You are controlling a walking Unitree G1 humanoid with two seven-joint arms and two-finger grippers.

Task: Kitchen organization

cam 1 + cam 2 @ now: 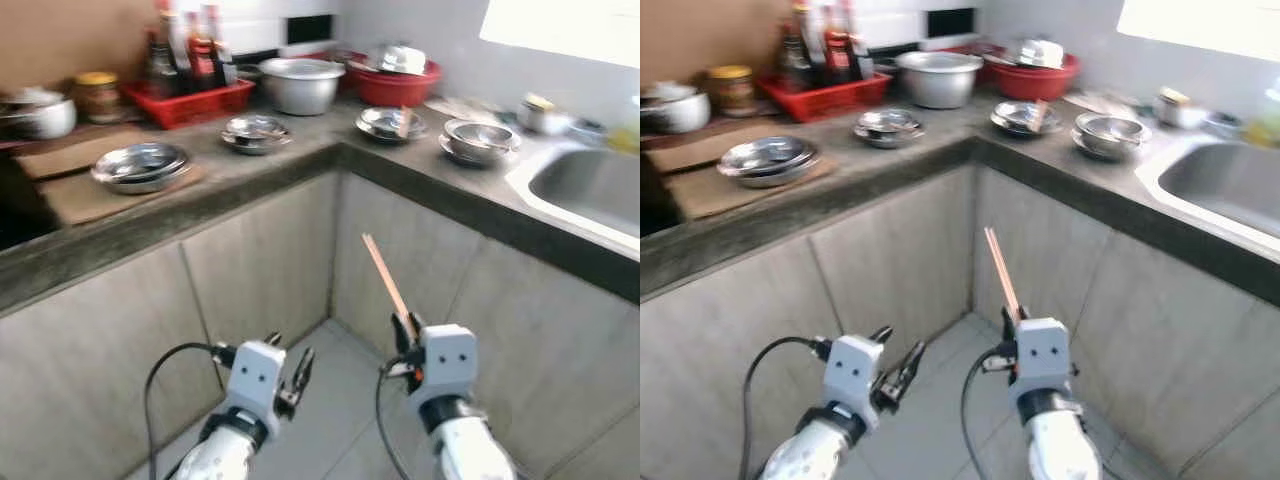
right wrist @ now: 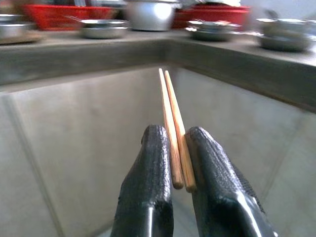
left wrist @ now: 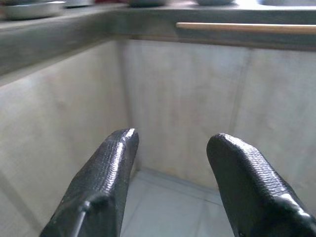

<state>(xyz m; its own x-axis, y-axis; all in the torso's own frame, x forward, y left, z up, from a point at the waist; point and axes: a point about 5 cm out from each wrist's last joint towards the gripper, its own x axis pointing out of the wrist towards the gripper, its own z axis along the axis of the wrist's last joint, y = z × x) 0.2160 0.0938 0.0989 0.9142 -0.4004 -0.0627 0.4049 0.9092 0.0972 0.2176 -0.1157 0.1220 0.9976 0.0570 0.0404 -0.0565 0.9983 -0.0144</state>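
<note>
My right gripper (image 1: pixel 405 330) is shut on a pair of wooden chopsticks (image 2: pixel 172 118) that stick up and forward toward the counter corner; the chopsticks (image 1: pixel 386 281) show as one thin stick in the left eye view. My left gripper (image 1: pixel 290 372) hangs low to the left, open, with nothing between its fingers (image 3: pixel 106 173). Both are below the L-shaped concrete counter (image 1: pixel 300 170). On it lie steel plates (image 1: pixel 141 164), steel bowls (image 1: pixel 257 132), another bowl (image 1: pixel 391 123) and stacked bowls (image 1: pixel 480 138).
A red rack with bottles (image 1: pixel 188 95), a big steel pot (image 1: pixel 301 84) and a red basin (image 1: pixel 398 85) line the back wall. A sink (image 1: pixel 590 185) is set in the counter at right. Grey cabinet fronts (image 1: pixel 260 270) meet in a corner ahead, tiled floor below.
</note>
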